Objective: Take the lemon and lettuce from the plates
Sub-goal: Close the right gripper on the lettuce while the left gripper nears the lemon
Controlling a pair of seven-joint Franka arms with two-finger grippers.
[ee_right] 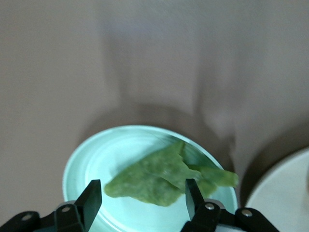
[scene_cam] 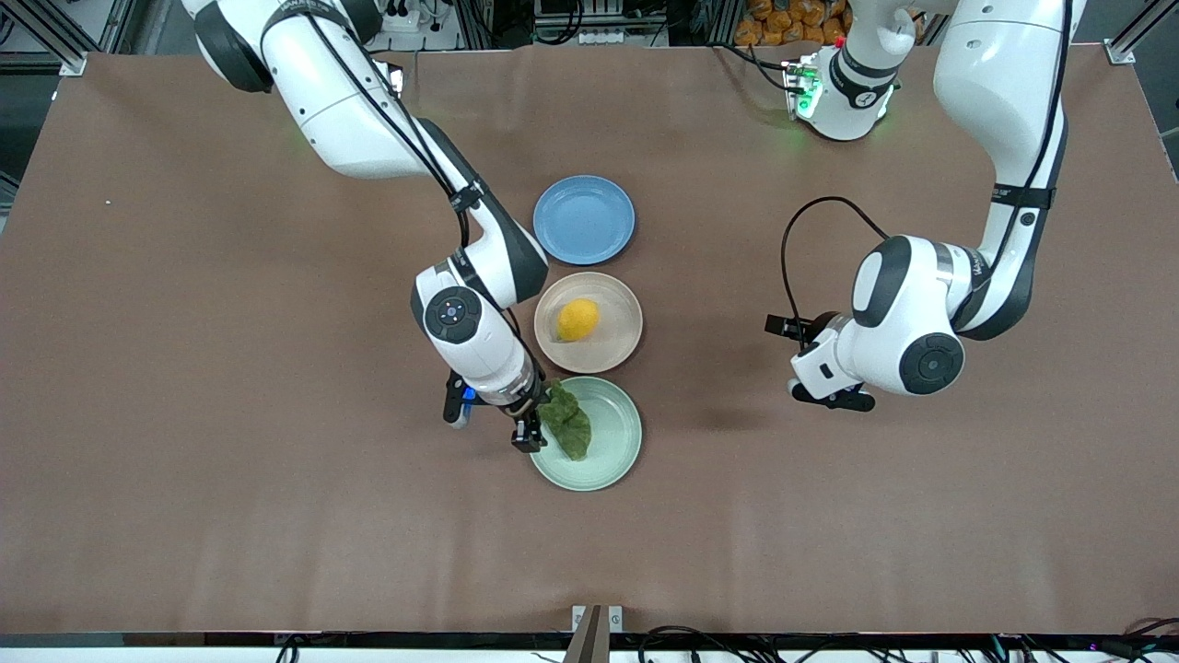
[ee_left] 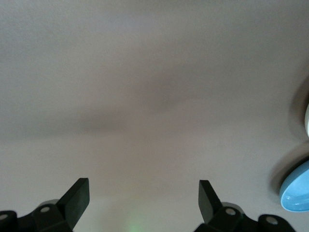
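Observation:
The lemon (scene_cam: 577, 319) lies on the beige-pink plate (scene_cam: 619, 333). The lettuce (scene_cam: 566, 422) lies on the mint green plate (scene_cam: 612, 440), which is nearer to the front camera. My right gripper (scene_cam: 530, 431) is low over the mint plate's rim at the right arm's end, right beside the lettuce. In the right wrist view it (ee_right: 142, 198) is open, with the lettuce (ee_right: 159, 181) between and just ahead of its fingertips over the mint plate (ee_right: 91, 159). My left gripper (scene_cam: 829, 396) waits open over bare table; in the left wrist view (ee_left: 143, 198) it holds nothing.
An empty blue round plate (scene_cam: 583, 219) sits farther from the front camera than the beige-pink plate; the three plates form a row. A pale blue plate rim (ee_left: 295, 193) shows at the edge of the left wrist view. Brown table (scene_cam: 230, 460) surrounds the plates.

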